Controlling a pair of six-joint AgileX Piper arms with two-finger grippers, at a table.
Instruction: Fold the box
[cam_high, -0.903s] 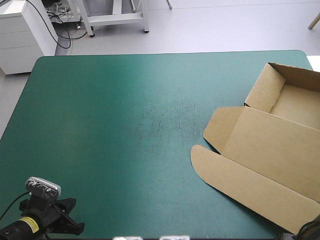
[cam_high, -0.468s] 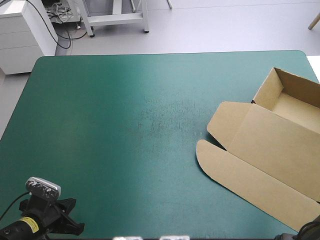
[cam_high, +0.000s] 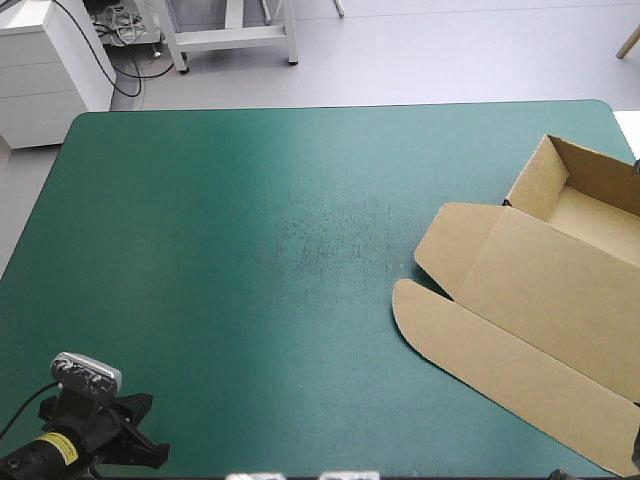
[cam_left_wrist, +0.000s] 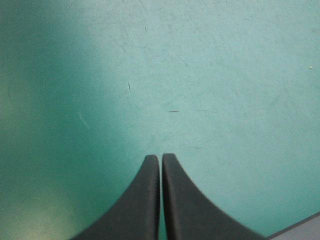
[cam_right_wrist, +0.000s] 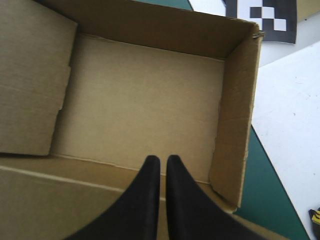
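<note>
High view: the brown box (cam_high: 540, 300) lies as an open tray, lid flat, at the right edge of the teal-green cover (cam_high: 250, 250). Over the box's hinge fold hovers the right gripper (cam_right_wrist: 163, 159), fingers pressed together, empty. Well apart from the box, the left gripper (cam_left_wrist: 161, 159) is equally pinched. The walls look tucked, but the lid is still open, so the folding isn't finished. Nothing crowds the box.

No readable text, checkered marker (cam_right_wrist: 261, 15) beyond box (cam_right_wrist: 150, 100), yellow arm label (cam_high: 60, 447) illegible

Box (cam_high: 530, 290) — tray end cut off at high view's right edge
</note>
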